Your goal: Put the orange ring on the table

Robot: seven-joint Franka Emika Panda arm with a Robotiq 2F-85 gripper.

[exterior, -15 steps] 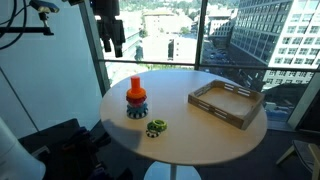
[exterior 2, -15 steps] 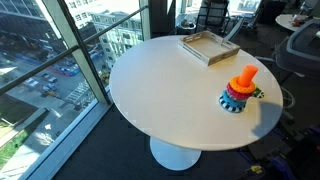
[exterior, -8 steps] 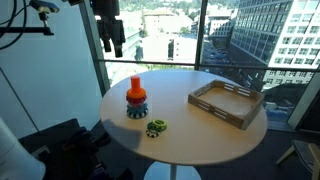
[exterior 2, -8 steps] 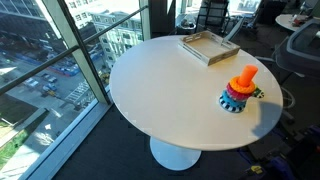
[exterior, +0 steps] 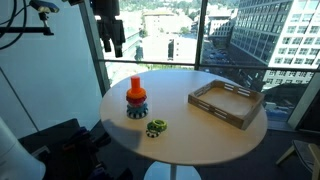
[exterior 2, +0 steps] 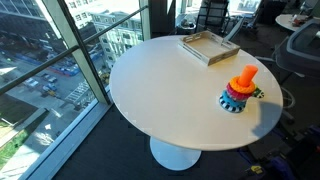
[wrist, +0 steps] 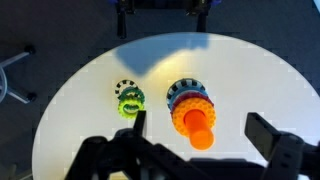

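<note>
The orange ring [wrist: 190, 117] sits as the top ring of a stack on the red-orange peg [wrist: 199, 132] with a black-and-white base, near the edge of the round white table [wrist: 250, 70]. The stack shows in both exterior views, with the orange ring [exterior: 136, 97] [exterior 2: 238, 88] under the peg's tip. My gripper [exterior: 113, 44] hangs high above the table, open and empty. In the wrist view the gripper [wrist: 203, 135] looks straight down on the stack, its fingers [wrist: 268, 135] spread wide on either side.
A green ring [wrist: 130, 100] [exterior: 156, 126] lies on the table beside the stack. A rectangular wooden tray [exterior: 218, 110] [exterior 2: 200, 52] stands on the far side of the table. Glass windows stand close to the table's edge, and office chairs stand nearby.
</note>
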